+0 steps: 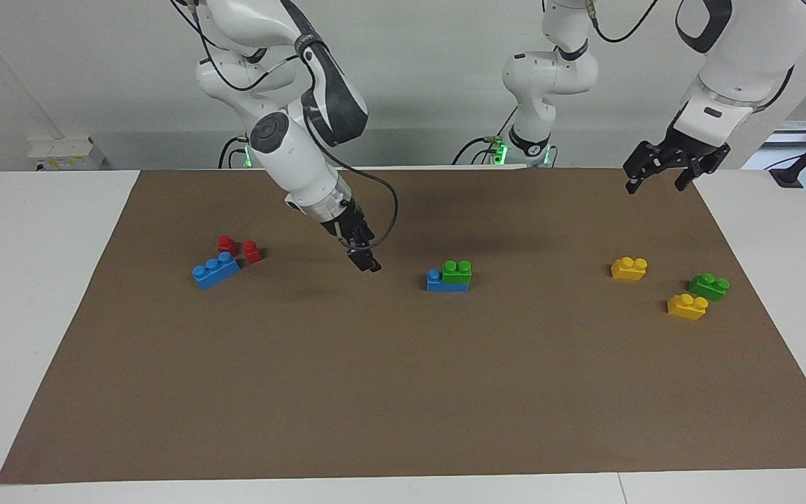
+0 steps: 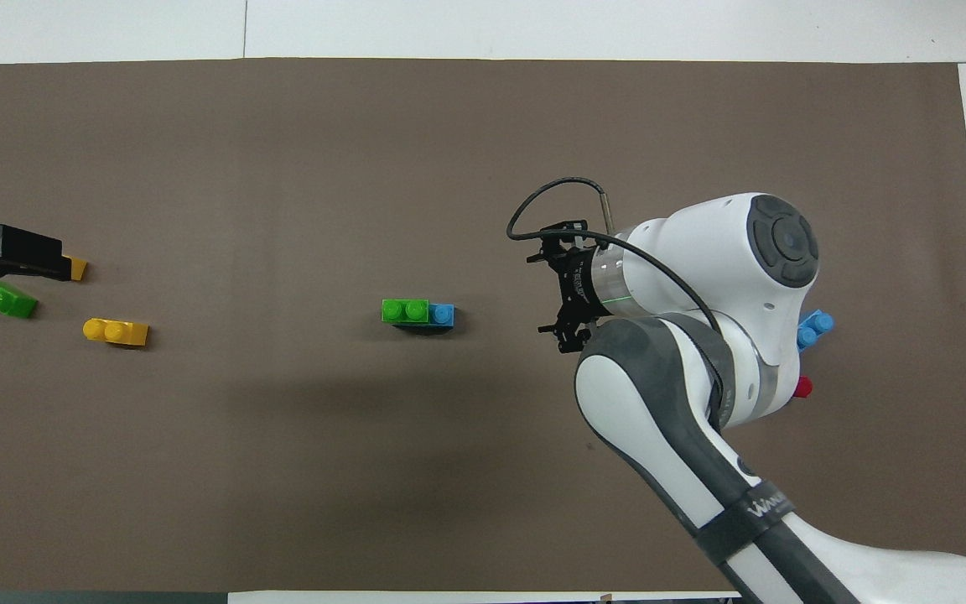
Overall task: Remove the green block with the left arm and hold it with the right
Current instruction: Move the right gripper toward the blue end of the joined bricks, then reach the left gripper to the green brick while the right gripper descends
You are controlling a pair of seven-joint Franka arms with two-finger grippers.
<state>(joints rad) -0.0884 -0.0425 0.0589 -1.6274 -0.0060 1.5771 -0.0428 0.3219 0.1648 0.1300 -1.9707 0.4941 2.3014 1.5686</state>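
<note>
Brown mat covers most of the white table. The right arm's white and grey link carries lettering on its dark band, only partly legible, apparently "Wind…".

Right gripper hangs low over bare mat between the loose blue brick and the central stack, toward the right arm's end from that stack; its fingertips are spread apart, holding nothing. Left gripper is raised over the mat's edge at the left arm's end, above the loose yellow and green bricks, fingers spread apart, empty.

The green block, a small bright green plastic two-stud brick, sits pressed onto a longer blue plastic base brick mid-mat, covering the part toward the left arm's end. Its long axis runs along the table's length.

Judgement: the right gripper is much the nearer; the left must travel inward and descend.
</note>
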